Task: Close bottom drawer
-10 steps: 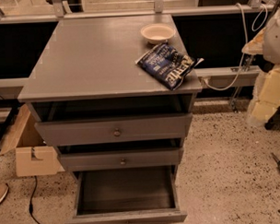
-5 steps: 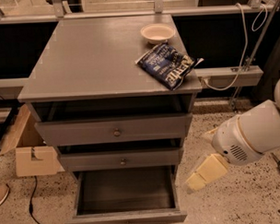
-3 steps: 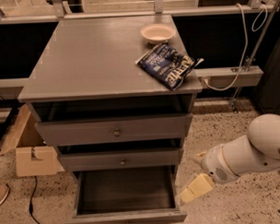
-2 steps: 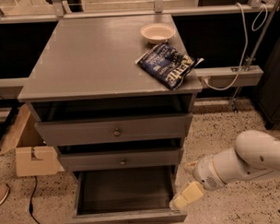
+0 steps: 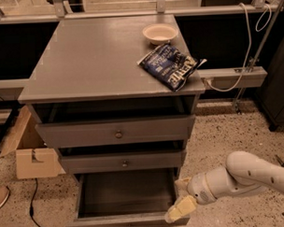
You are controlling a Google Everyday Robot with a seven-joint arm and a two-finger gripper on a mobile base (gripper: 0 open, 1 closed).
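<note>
Your claw [image 5: 181,208] sits low at the right front corner of the bottom drawer [image 5: 126,196], which stands pulled well out to the claw's left. The claw is wide apart. That corner is your risk: an off-centre shove may rack the drawer and jam it part-way, or the claw may slip off past its side. Move left toward the front's middle first. A hard shove could also jolt the bench [image 5: 84,66] above the claw and shift the snack bag [image 5: 170,66] near its edge.
</note>
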